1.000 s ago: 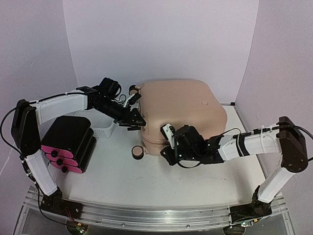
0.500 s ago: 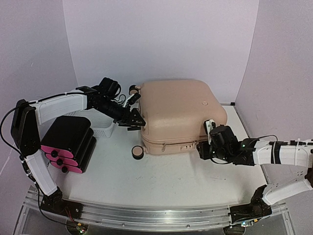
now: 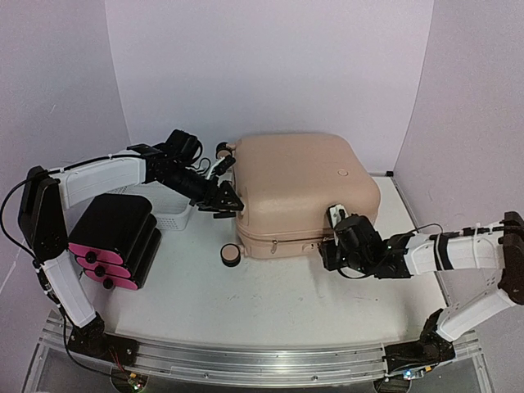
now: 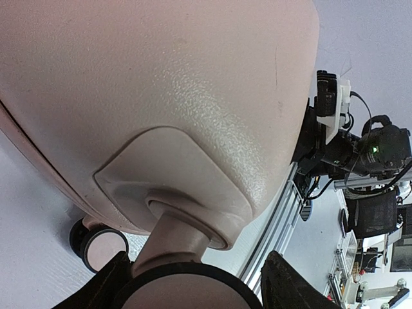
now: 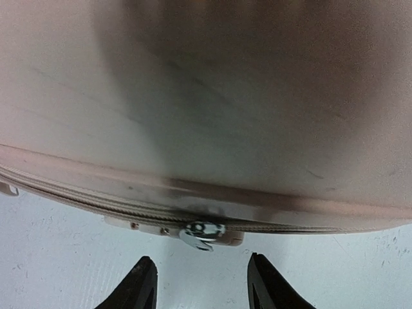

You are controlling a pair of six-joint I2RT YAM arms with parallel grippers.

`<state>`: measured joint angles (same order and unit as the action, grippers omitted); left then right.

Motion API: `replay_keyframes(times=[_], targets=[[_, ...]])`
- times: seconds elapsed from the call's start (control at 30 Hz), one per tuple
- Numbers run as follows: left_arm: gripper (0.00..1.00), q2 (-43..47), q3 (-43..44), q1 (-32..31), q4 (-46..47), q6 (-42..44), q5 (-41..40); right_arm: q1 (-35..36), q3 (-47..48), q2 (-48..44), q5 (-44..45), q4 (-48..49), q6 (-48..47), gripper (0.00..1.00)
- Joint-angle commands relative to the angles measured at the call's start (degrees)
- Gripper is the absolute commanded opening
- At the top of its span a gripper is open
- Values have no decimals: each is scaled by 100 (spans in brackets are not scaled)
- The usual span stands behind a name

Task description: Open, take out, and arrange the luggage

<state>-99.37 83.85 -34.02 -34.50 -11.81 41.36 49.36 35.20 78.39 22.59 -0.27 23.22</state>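
The luggage (image 3: 299,188) is a large beige-pink hard-shell suitcase lying flat mid-table, its zipper seam facing the front. My left gripper (image 3: 225,201) is at its left side, shut on a black-tyred wheel (image 4: 187,293) whose beige stem (image 4: 170,238) runs up into the shell (image 4: 161,84). My right gripper (image 3: 329,246) is at the front right edge, open. In the right wrist view its fingertips (image 5: 145,283) sit on either side of the metal zipper pull (image 5: 203,233), just short of it, with nothing between them.
A black box with pink drawer fronts (image 3: 115,237) stands at the left. A white mesh basket (image 3: 170,213) sits behind it, under the left arm. Another suitcase wheel (image 3: 231,255) rests on the table at the front left corner. Purple walls close in on three sides.
The right arm swept right along the suitcase's front edge, then came back a little to the left. Its jaws have opened. The left arm has stayed put on the wheel.
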Motion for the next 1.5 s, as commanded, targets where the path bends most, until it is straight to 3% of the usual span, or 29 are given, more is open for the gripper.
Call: replay_keyframes(times=[0.0,0.4,0.6,0.8,1.03,1.23,1.47], targets=[[68,203,-65,10,-173,52,45,360,528,286,1178,441,-230,49],[68,258,-71,19,-170,61,2,522,1100,982,2281,197,-24,36],[68,256,-71,18,-170,65,11,522,1000,871,2429,45,21,22],[68,260,-79,33,-167,56,-12,495,790,690,2397,38,-62,0],[66,225,-88,88,-180,21,-144,99,376,44,1853,36,-251,0],[66,208,-93,104,-193,30,-213,-346,157,-464,1558,-589,-594,0],[66,199,-82,106,-207,73,-208,-1235,-135,-955,1056,-862,-1211,0]])
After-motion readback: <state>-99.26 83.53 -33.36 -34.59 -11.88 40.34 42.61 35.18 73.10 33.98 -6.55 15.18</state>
